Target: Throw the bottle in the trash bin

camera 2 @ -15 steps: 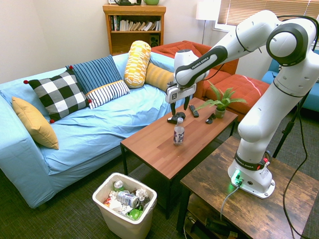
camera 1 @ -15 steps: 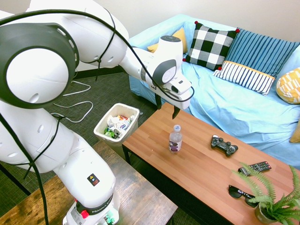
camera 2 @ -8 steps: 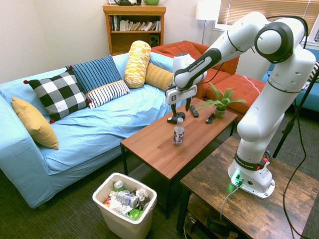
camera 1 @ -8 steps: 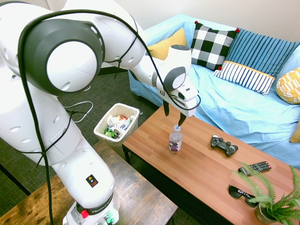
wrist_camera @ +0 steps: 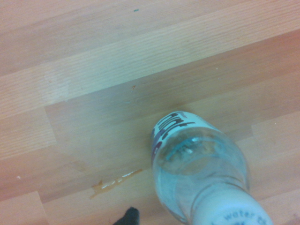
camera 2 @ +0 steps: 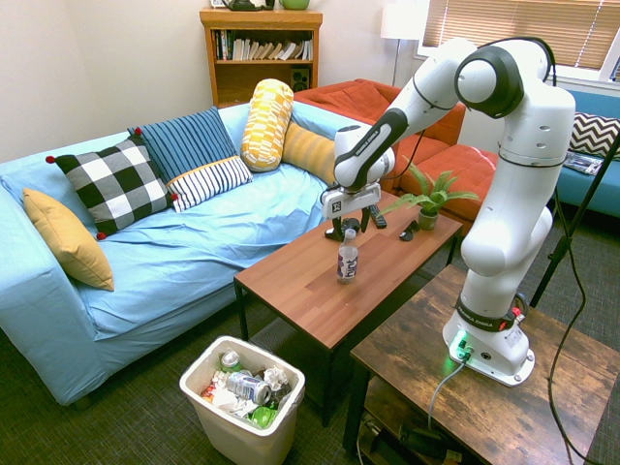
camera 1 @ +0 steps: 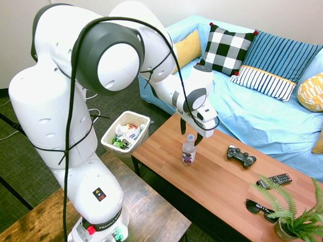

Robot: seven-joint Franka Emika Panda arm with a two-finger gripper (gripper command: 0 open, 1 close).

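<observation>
Nearer bottle [camera 1: 189,152] now, gripper [camera 1: 191,136] lower, open

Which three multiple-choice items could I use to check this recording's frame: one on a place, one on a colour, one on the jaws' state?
1. Where is the bottle?
A) In the trash bin
B) On the coffee table
C) On the sofa

2. What colour is the sofa cover beside the coffee table?
A) Light blue
B) Green
C) Black

3. How do the jaws stand?
A) Shut on the game controller
B) Shut and empty
C) Open, on either side of the bottle's cap

1: B, the bottle stands upright on the coffee table, away from the trash bin.
2: A, the sofa cover shows light blue in both exterior views.
3: C, the first exterior view shows the two fingers apart, with the cap between them.
</observation>
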